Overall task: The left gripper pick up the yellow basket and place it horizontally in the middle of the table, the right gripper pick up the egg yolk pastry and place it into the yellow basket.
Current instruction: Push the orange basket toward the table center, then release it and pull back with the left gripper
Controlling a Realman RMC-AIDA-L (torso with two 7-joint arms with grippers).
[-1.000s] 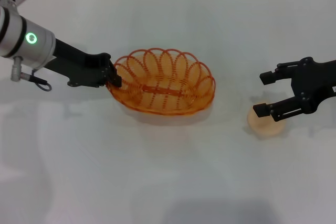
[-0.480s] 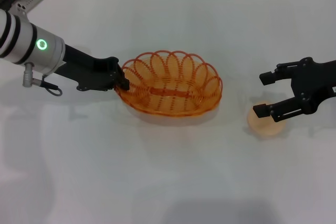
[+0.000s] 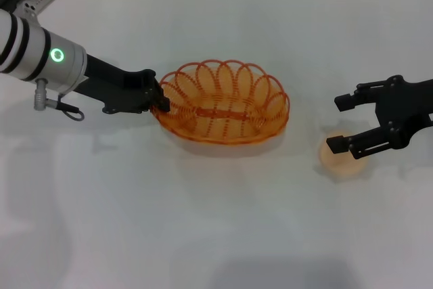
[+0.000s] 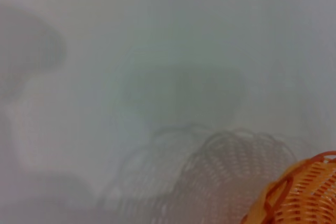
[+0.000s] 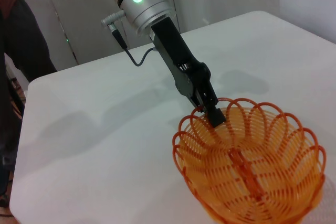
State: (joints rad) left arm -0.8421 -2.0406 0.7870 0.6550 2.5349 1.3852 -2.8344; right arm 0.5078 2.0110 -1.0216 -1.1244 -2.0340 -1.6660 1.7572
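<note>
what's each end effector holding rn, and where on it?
Left end effector grips the basket by its looped rim at the end nearest that arm. Right end effector is open above the pastry, holding nothing.

Only a blurred sliver of the yellow basket [image 4: 302, 195] at the left wrist view's five o'clock corner, most of the basket showing at four o'clock in the right wrist view, the egg yolk pastry [image 3: 343, 161] half-hidden under the right gripper [image 3: 342, 123].
</note>
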